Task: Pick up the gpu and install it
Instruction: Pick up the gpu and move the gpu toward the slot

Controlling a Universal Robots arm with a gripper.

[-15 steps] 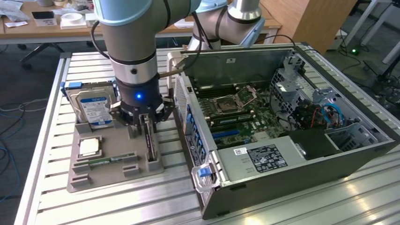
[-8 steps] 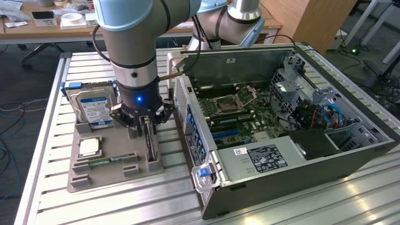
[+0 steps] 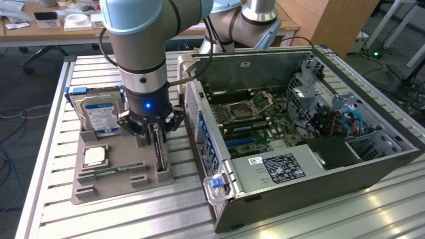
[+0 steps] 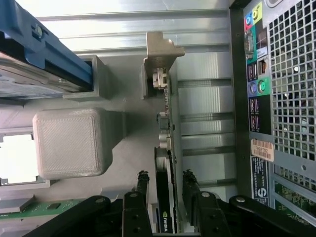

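The gpu (image 3: 160, 152) stands on edge in a slot of the grey holder tray (image 3: 119, 191), left of the open computer case (image 3: 371, 164) in the exterior view. It is a thin dark card with a pale bracket end. My gripper (image 3: 157, 137) hangs straight down over it. In the wrist view the black fingers (image 4: 143, 182) sit one on each side of the gpu (image 4: 165, 148), a narrow gap showing on both sides. The gripper (image 4: 165, 178) is open around the card, which stays seated in its slot.
A hard drive (image 3: 99, 113) with a blue rail stands upright in the tray's far end, close beside my wrist. A processor (image 3: 95, 157) and a green memory stick (image 3: 109, 172) lie in the tray. The case's motherboard (image 3: 256, 117) faces up; its rear panel (image 4: 276, 98) is near the card.
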